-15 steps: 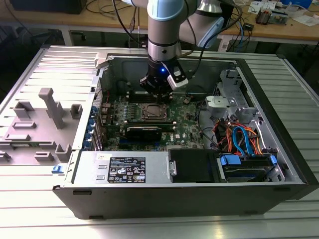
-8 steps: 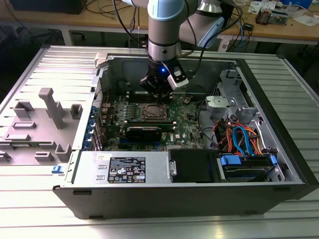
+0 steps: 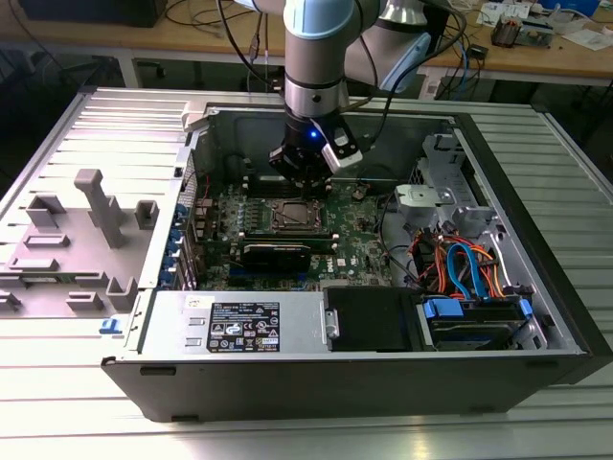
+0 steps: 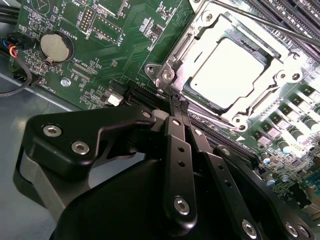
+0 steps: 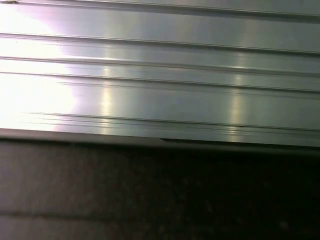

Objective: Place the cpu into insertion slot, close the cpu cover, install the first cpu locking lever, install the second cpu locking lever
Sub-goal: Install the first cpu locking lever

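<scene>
Gripper [image 4: 177,104], fingers together, sits at the cpu cover [image 4: 185,50] corner, beside the seated cpu [image 4: 232,70].

Top centre of the exterior view: a silver-grey arm [image 3: 314,67] with pale blue joint caps and a small blue light. Its gripper [image 4: 176,102] is black linkage bars with silver screws.

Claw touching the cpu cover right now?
Cannot tell. In the second wrist view the claw sits at a corner of the cpu cover; neither contact nor a gap shows plainly.
</scene>
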Motion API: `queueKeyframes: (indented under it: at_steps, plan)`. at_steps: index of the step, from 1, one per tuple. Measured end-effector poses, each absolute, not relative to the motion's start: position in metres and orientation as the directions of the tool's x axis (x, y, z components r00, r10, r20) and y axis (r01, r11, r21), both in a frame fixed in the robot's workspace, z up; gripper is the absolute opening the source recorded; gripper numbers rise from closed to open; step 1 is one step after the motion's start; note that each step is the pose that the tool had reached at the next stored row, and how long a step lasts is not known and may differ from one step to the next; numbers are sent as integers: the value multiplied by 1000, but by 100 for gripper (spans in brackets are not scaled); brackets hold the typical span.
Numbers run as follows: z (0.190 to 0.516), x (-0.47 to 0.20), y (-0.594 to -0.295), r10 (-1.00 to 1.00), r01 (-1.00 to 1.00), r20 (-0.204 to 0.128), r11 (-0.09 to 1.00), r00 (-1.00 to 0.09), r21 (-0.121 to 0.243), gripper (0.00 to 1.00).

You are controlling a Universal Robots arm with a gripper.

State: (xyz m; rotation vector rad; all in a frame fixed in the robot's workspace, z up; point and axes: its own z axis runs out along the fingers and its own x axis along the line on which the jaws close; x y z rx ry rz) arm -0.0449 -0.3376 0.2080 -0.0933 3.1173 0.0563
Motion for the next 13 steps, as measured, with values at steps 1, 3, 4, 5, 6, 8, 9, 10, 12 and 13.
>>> queueKeyframes:
  at_steps: [1, 3, 4, 5, 6, 8, 9, 10, 12, 13]
  plan:
    - [208, -45, -338, -59, -60, -24, 998, -998, 35, 11]
    - [208, -45, -339, -59, -60, -24, 998, -998, 35, 11]
    - [208, -45, -339, -59, -60, -23, 998, -998, 35, 11]
    - [208, -45, -339, -59, -60, -23, 998, -998, 34, 11]
    - [208, -45, -339, -59, -60, -23, 998, -998, 33, 11]
    - [207, -45, -339, -60, -60, -23, 998, -998, 30, 11]
    - [207, -45, -339, -60, -60, -23, 998, -998, 28, 11]
    - [207, -45, -339, -59, -60, -23, 998, -998, 27, 11]
    - [206, -45, -339, -60, -60, -23, 998, -998, 26, 11]
    - [206, -45, -339, -59, -60, -23, 998, -998, 25, 11]
